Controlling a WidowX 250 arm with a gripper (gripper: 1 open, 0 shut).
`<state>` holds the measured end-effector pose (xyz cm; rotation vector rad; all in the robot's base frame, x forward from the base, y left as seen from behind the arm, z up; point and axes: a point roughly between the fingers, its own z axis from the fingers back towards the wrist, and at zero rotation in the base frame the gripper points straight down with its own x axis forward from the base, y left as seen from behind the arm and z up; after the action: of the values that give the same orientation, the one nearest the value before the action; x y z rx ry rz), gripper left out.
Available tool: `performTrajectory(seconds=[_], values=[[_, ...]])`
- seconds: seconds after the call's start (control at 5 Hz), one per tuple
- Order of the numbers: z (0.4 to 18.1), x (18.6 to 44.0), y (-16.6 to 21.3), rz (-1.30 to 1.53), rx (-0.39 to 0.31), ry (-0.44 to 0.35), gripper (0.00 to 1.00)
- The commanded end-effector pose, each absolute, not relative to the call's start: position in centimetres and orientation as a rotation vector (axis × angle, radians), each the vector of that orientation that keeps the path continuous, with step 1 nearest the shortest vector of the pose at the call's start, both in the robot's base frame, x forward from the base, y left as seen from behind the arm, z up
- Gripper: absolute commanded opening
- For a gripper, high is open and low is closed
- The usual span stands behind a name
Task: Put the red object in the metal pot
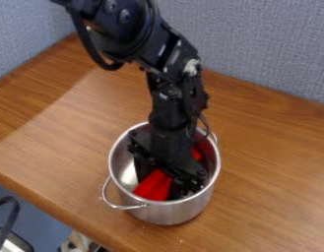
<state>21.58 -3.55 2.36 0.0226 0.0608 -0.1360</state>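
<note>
Inside the shiny metal pot (177,210), which is set on the wooden table (270,157) with one wire loop handle (111,200) turned toward the table's near left edge, the red object (154,185) is seen lying beneath the black robot gripper (171,175), partly covered by it. Red is shown both at the near left of the gripper and on its far right side, within the pot's walls. The gripper is lowered into the pot from above, but its fingertips are hidden, so how wide the jaws are set and whether anything is gripped cannot be told.
</note>
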Motion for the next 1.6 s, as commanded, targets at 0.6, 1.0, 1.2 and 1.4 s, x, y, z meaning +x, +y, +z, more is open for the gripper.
performTrajectory(seconds=[0.6,1.0,1.2,1.4], values=[[3.5,22.1,-4.7,-0.364,0.031,0.014,0.0],[4.0,22.4,-5.2,-0.406,0.033,0.005,0.0],[4.0,22.9,-5.2,-0.413,0.032,-0.003,1.0],[3.4,23.5,-5.2,-0.428,0.037,-0.006,0.0]])
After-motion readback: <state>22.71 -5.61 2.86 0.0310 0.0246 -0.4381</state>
